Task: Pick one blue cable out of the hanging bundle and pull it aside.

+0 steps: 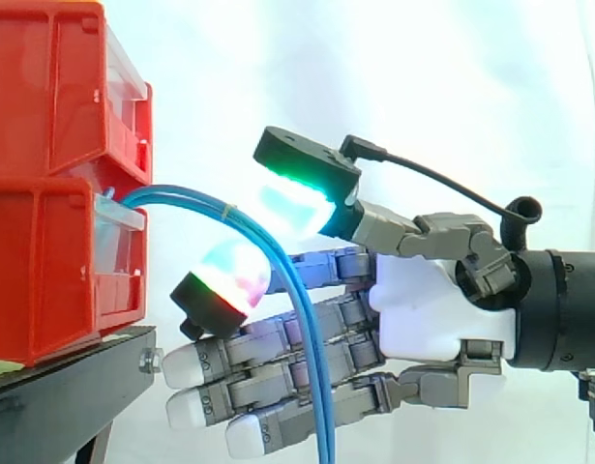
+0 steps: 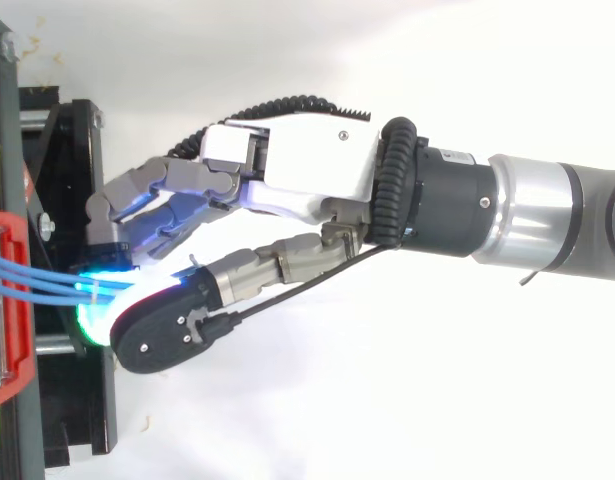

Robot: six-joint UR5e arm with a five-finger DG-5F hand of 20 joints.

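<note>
A thin bundle of blue cables (image 1: 319, 406) comes out of the lower red bin (image 1: 45, 280), arcs right and hangs down in front of my hand (image 1: 423, 309). The hand reaches in from the right with its fingers nearly straight, pointing at the bins. Its thumb pad (image 1: 297, 203) glows green above the arc, and one raised fingertip (image 1: 224, 280) glows red and cyan just below it. The cables pass through the gap between these two pads, which stand apart. In the top view the cables (image 2: 37, 275) run from the bin to the glowing pads of the hand (image 2: 297, 160).
Two red bins are stacked at the left, the upper one (image 1: 45, 97) on the lower, on a black stand (image 1: 65, 387). In the top view the stand (image 2: 77, 400) lies along the left edge. A white curtain is behind.
</note>
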